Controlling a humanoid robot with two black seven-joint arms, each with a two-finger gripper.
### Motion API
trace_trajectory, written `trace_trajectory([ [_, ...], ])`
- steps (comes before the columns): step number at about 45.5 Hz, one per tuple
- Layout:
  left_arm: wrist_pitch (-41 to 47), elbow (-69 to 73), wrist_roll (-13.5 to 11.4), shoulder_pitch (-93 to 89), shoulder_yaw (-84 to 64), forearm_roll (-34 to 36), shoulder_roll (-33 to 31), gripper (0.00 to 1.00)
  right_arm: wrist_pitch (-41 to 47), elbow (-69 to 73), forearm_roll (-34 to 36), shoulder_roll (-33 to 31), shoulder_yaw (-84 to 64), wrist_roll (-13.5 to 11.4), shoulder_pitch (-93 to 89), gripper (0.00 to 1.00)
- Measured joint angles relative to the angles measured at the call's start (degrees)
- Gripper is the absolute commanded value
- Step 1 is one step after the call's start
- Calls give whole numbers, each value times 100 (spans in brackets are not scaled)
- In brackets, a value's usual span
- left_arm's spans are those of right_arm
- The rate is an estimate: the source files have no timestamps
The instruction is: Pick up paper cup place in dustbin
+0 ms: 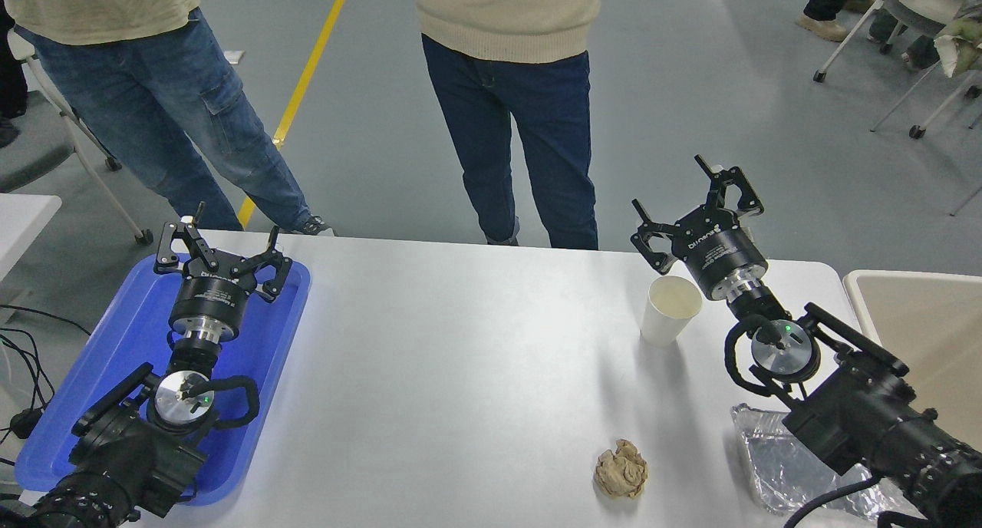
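So the cup (670, 310) is standing upright on the white table (460, 344), far right part of it, open side up, and from what I can see of the cream inside there's nothing in it. The right gripper (694, 209) is up just past the cup on its far-right side, fingers spread wide apart, not touching anything, and the cup sits just beside the wrist rather than between the fingers.

The bin (913, 321) is off the table's right edge, only its pale rim and a slab of beige inside showing, can't tell if anything's in it from here. Near right corner has a crinkly foil tray (775, 459) half under the right arm, looks empty where visible. A crumpled brown paper ball (621, 470) sits on the near side, well apart from the cup.

Over on the left there's a blue tray (130, 336) hanging a bit off the left edge, with the left gripper (222, 240) parked above its far end, fingers also open.

The whole middle of the table is bare. Two people (510, 113) are standing right at the far edge, one left, one centre
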Motion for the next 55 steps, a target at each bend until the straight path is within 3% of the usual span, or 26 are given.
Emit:
trace_trajectory([
  [20,0,0,0,2,-4,-5,-6,100,0,4,-109,-4,-12,-4,-28,100],
  [36,0,0,0,3,0,-7,-1,100,0,87,-741,-160,-86,-32,214,100],
  [45,0,0,0,3,0,-6,-1,100,-107,102,-1023,-483,-699,-85,619,100],
  [55,0,0,-1,3,0,-6,-1,100,-257,222,-1105,-1147,-2324,-107,1504,100],
])
